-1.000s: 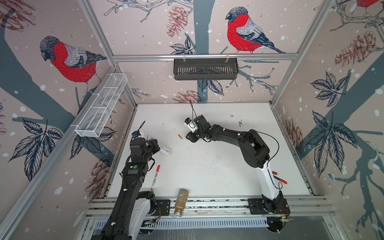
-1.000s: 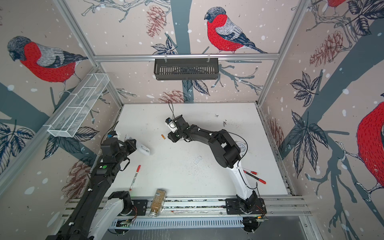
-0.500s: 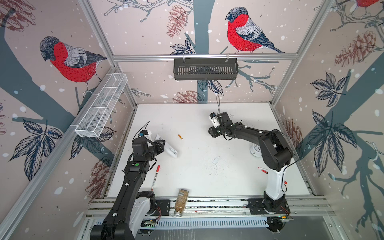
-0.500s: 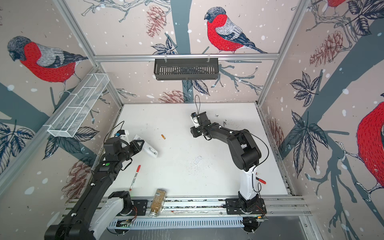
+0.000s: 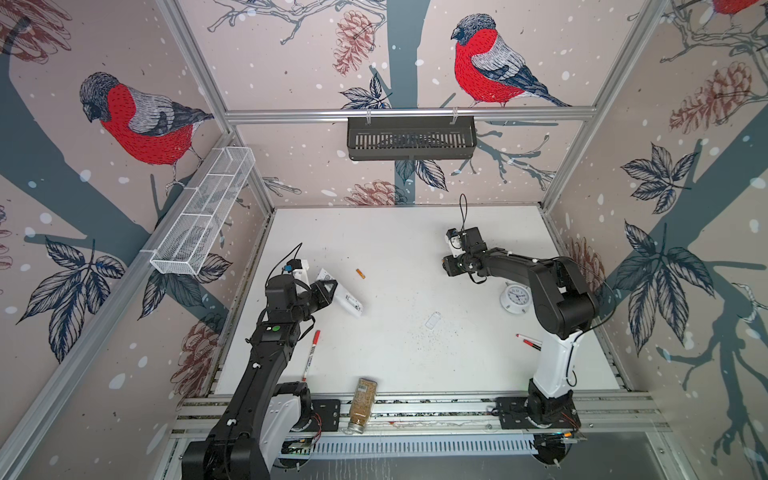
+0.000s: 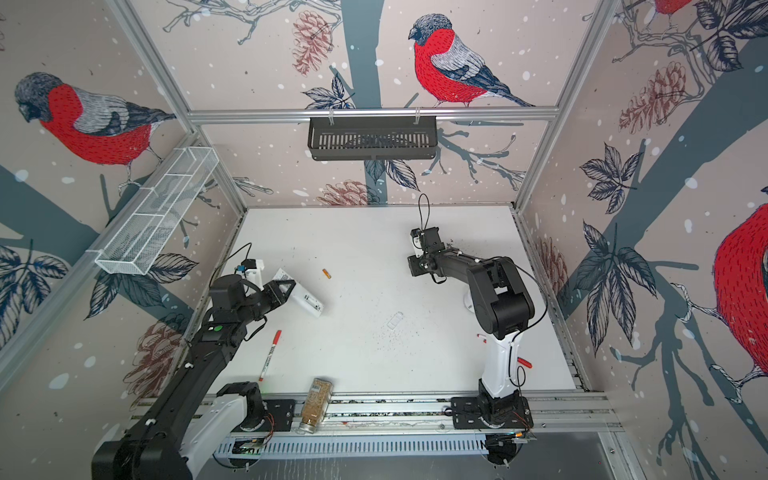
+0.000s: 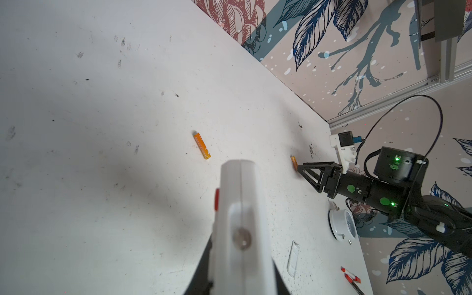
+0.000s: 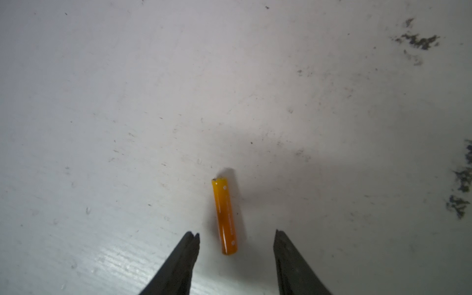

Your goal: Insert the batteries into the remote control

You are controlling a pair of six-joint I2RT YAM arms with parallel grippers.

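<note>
The white remote control (image 5: 347, 298) (image 6: 306, 302) sticks out of my left gripper (image 5: 329, 291) (image 6: 287, 291), which is shut on it at the table's left. In the left wrist view the remote control (image 7: 240, 204) fills the near field, red button at its side. One orange battery (image 5: 360, 273) (image 6: 326, 273) (image 7: 201, 145) lies loose on the table. My right gripper (image 5: 448, 266) (image 8: 236, 233) is open, low over a second battery (image 8: 225, 217) (image 7: 294, 162) that lies just ahead of and between its fingertips, untouched. That battery is hidden in both top views.
A round white alarm clock (image 5: 515, 297) stands by the right arm. A clear cover (image 5: 432, 320) lies mid-table. One red-capped pen (image 5: 311, 353) lies at the left, more pens (image 5: 530, 340) at the right. A jar (image 5: 362, 403) lies on the front rail.
The right arm has swung from beside the mid-left battery across to the back right, over the other battery. My left gripper has shifted slightly right with the remote.
</note>
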